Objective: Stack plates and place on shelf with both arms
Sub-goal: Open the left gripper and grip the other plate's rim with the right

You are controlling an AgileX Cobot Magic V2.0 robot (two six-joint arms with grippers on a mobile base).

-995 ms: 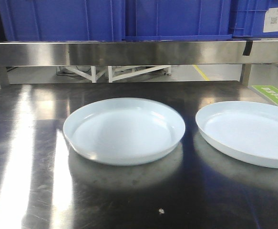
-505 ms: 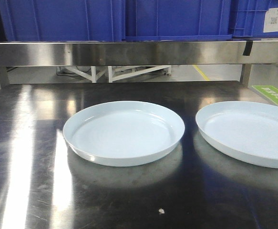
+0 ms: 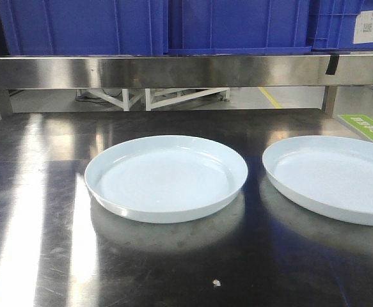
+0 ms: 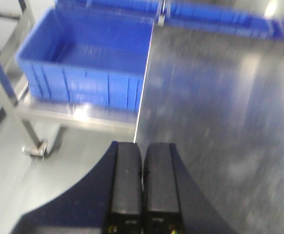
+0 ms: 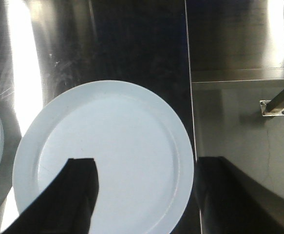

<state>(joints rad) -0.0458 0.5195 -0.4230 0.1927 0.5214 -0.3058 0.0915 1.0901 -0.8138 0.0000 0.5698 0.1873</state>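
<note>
Both plates lie flat on the bench (image 3: pixel 39 192), not stacked yet. The shelf (image 3: pixel 173 70) at the far side carries blue bins (image 3: pixel 237 25). Centre plate (image 3: pixel 167 176) sits mid-bench w/ faint rings inside. Right plate (image 3: pixel 333 176) is just beside it to the right, rims apart. In the right wrist view the right plate's right rim lies just beside the bench edge.

Right tool (image 5: pixel 145 163) hovers above the right plate, fingers wide apart, gripping nothing. One finger (image 5: pixel 78 195) is over the plate's inside, the other out past the right rim. Left tool (image 4: pixel 142 185) has its fingers pressed together, empty, over the bench's left edge near a blue crate (image 4: pixel 83 63) (no plate in its view, pic blurry).

Step in hand, prob.: right arm takes the right plate to set it on the centre one. To do it well:
- Come down so the rim lands between the fingers, one inside, one outside.
- Rim is low + glossy, so pinch deep and square, else it slips.
- Lift level and clear the centre plate's rim before lowering.
- Centre it so the stack nests.
- Left tool needs opening before the two-arm carry.
</note>
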